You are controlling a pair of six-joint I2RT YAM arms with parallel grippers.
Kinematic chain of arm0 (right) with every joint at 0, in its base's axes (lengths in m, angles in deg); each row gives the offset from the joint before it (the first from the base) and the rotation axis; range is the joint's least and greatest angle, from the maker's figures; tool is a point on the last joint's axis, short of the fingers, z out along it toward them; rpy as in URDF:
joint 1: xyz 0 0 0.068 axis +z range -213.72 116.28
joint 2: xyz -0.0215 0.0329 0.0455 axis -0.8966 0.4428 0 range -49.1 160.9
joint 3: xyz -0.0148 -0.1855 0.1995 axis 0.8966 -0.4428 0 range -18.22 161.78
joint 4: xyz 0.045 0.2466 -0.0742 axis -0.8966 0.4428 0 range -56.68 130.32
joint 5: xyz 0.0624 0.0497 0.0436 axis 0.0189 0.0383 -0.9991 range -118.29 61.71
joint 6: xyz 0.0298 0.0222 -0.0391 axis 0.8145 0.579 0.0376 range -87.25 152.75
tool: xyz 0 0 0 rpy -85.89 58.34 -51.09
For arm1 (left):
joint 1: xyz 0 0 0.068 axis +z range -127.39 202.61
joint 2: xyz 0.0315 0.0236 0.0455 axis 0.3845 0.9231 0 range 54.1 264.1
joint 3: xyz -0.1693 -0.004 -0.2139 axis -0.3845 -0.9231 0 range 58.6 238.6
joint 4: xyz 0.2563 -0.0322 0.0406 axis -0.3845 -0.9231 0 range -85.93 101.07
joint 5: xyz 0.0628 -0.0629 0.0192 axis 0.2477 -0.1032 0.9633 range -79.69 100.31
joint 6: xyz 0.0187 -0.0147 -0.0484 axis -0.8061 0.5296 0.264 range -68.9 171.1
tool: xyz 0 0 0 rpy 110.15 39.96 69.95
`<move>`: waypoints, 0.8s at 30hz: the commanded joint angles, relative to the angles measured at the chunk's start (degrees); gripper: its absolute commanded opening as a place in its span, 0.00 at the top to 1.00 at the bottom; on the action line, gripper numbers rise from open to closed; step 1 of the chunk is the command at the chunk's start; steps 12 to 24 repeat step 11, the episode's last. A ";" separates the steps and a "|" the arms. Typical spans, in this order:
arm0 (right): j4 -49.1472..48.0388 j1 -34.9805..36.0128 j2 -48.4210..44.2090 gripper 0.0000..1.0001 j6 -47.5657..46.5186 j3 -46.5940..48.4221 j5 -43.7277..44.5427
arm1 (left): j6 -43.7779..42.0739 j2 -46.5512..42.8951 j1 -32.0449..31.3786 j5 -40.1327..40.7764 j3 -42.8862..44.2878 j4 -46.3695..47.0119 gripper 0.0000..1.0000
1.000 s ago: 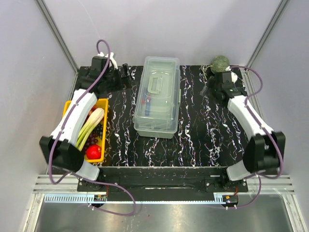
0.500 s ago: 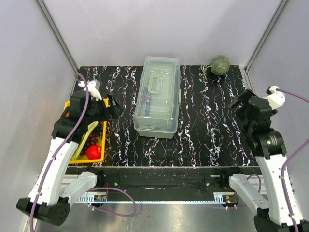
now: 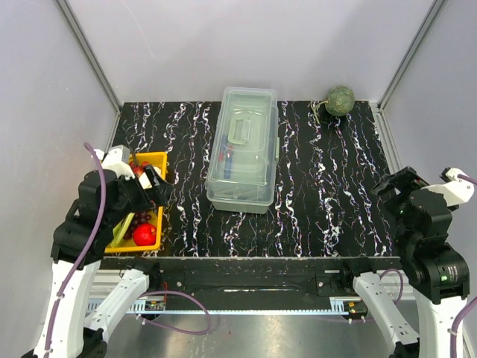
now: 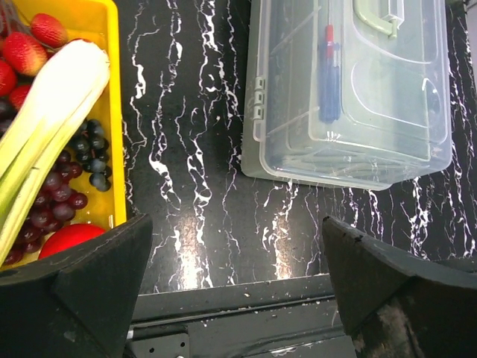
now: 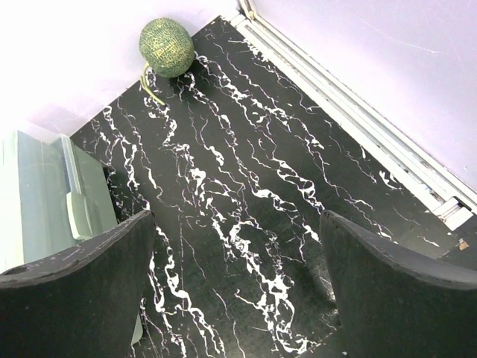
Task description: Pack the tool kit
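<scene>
At the near edge of the surface [image 3: 328, 194], the left tool [image 4: 237, 280] and the right tool [image 5: 237, 276] both hang with fingers spread wide, grasping nothing. I judge the packing nearly finished, so the good way now is to keep both tools high and not to push the box. Just beyond the left tool, the yellow tray [image 4: 115, 112] of produce lies along the left edge. A bare strip separates it from the tool kit [image 3: 242, 149], which stands in the middle with its lid [image 3: 253, 171] shut and a blue-handled implement [image 4: 329, 93] visible through it. Right of the box there is much free room up to the rail [image 5: 358, 127]. Far in the right corner sits a melon [image 5: 167, 47], well apart.
</scene>
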 commanded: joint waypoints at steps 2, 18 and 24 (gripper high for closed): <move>1.83 0.19 0.08 0.05 -1.79 1.87 1.55 | 0.17 -1.15 -0.02 4.09 3.44 -3.64 0.01; 1.74 0.19 0.08 0.05 -1.52 2.22 0.85 | 0.26 -1.15 -0.02 4.70 5.28 -4.52 0.01; 1.74 0.19 0.08 0.05 -1.52 2.22 0.85 | 0.26 -1.15 -0.02 4.70 5.28 -4.52 0.01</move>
